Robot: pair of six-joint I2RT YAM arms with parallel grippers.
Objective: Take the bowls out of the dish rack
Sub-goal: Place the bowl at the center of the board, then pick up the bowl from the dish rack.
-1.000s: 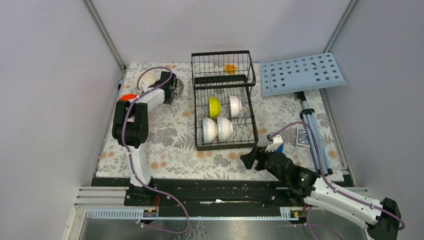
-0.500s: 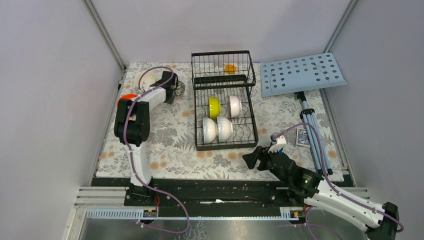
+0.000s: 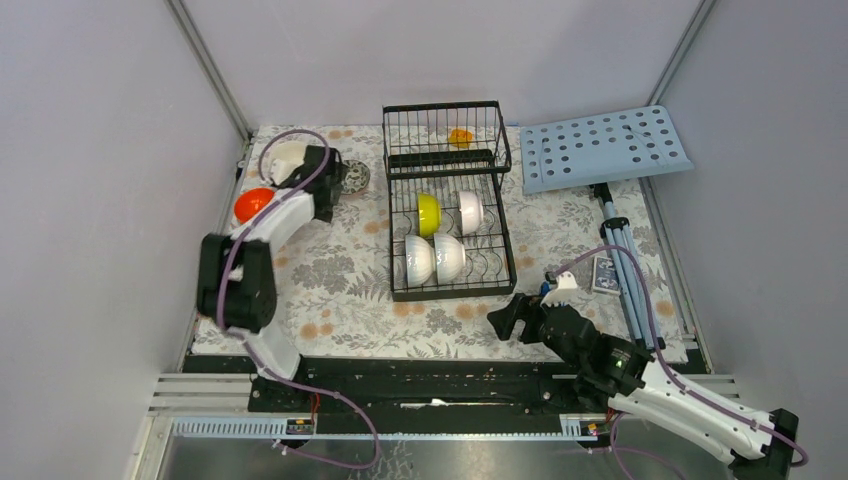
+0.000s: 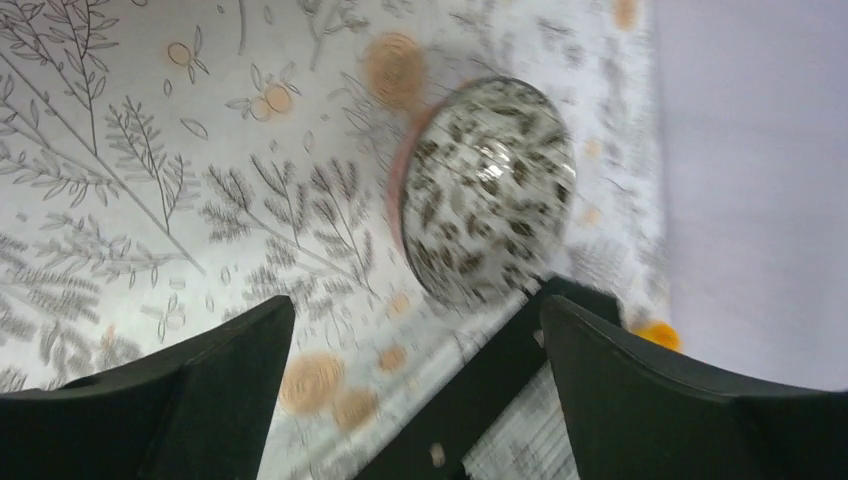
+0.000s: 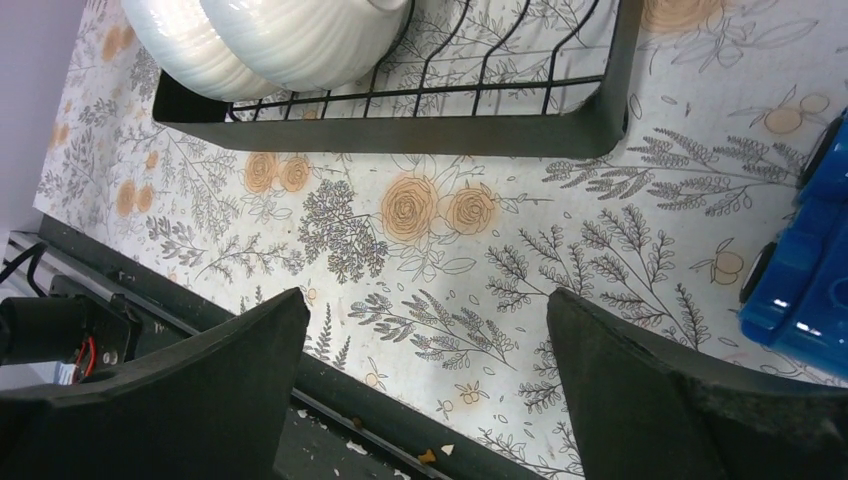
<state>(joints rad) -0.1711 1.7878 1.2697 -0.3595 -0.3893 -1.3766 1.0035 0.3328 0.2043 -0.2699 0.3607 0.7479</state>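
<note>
Bowls form two groups in the overhead view. Four stand on edge among the tines of the large black wire dish rack point(image 3: 450, 296), which sits mid-way across the floral tablecloth point(image 3: 340, 290). A glossy yellow-green bowl point(image 3: 428, 213) and a small white bowl point(image 3: 470, 211) make the far row. A pair of white ribbed bowls point(image 3: 434, 258), touching each other, makes the near row. A small orange item point(image 3: 460, 136) lies in the rack's raised basket at the far end; what it is cannot be told. Left of the rack, on the cloth, rest a glossy orange bowl point(image 3: 253, 204), a cream bowl point(image 3: 287, 157) partly behind the left arm, and a dark-patterned bowl point(image 3: 355, 177). The left gripper point(image 3: 338, 183) hovers just beside that patterned bowl. The right gripper point(image 3: 503, 318) hangs over the cloth near the rack's near right corner. A light-blue perforated board point(image 3: 605, 148) and a grey tripod point(image 3: 625, 255) lie to the right.

From the left wrist, the black fingers point(image 4: 200, 390) spread wide with nothing between them. The dark-patterned bowl point(image 4: 488, 190) lies on the cloth beyond the tips, apart from them and somewhat blurred.

From the right wrist, the fingers point(image 5: 650, 380) also stand wide and empty above the cloth. The rack's near edge point(image 5: 400, 133) crosses the top, with the white ribbed bowls point(image 5: 270, 35) inside. A blue plastic object point(image 5: 800, 270) shows at the right edge.
</note>
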